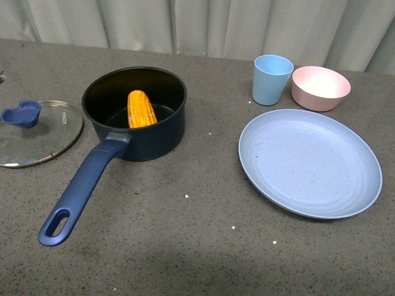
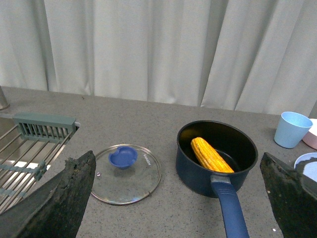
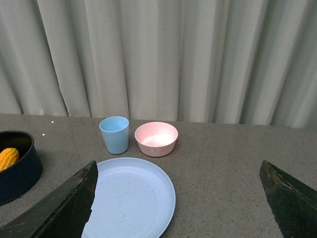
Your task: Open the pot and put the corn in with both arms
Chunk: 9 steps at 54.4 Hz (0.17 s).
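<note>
Nearest the front camera is the oval hole at the end of the pot's handle (image 1: 80, 188), which slants back to the pot (image 1: 134, 114) on the grey surface (image 1: 185, 246). Its lid is off and the corn (image 1: 141, 109) lies inside, leaning on the far wall, one end on the black bottom.

Left of the pot, just beside it but not touching, the glass lid (image 1: 37, 132) lies flat with its blue knob (image 1: 21, 114) up. Right of the pot, well apart, sits a wide pale-blue plate (image 1: 308, 161). Behind the plate stand a light-blue cup (image 1: 272, 79) and a pink bowl (image 1: 320, 88), close together; whether they touch cannot be told. Nothing lies between pot and plate, and nothing covers the pot's mouth.

Neither arm shows in the front view. In the left wrist view the left end effector (image 2: 178, 198) has its two dark fingers (image 2: 64, 198) spread wide at the frame's edges, holding nothing, with pot, corn and lid seen between them; a metal rack (image 2: 29, 144) lies past the lid, on the side away from the pot. In the right wrist view the right end effector (image 3: 178, 198) is likewise spread wide and empty, with plate, cup and bowl between its fingers (image 3: 287, 198) and the pot's rim at the edge. Pale curtains (image 1: 185, 21) hang behind the surface
</note>
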Motion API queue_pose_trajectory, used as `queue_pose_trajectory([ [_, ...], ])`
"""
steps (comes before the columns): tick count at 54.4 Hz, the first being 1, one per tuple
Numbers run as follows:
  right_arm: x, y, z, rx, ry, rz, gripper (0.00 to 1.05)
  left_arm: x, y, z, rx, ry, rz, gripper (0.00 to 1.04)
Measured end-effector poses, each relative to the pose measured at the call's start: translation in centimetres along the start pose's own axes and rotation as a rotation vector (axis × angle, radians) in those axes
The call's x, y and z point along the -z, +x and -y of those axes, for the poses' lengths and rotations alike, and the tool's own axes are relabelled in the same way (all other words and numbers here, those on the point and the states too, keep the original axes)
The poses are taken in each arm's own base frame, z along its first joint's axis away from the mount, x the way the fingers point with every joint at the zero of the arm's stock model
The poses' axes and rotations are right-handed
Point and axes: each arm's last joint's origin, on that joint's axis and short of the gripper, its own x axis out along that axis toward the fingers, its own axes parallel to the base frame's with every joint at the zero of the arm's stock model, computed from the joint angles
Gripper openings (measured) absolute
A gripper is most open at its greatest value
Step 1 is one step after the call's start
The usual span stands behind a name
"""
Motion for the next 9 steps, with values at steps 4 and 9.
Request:
queue_pose_trajectory([
  [4,0.0,0.0,0.0,0.0,0.0,0.0,0.96,0.0,0.0,0.0,0.0,0.0,0.0,0.98],
  [9,0.0,0.0,0.0,0.0,0.0,0.0,0.96,0.0,0.0,0.0,0.0,0.0,0.0,0.98],
])
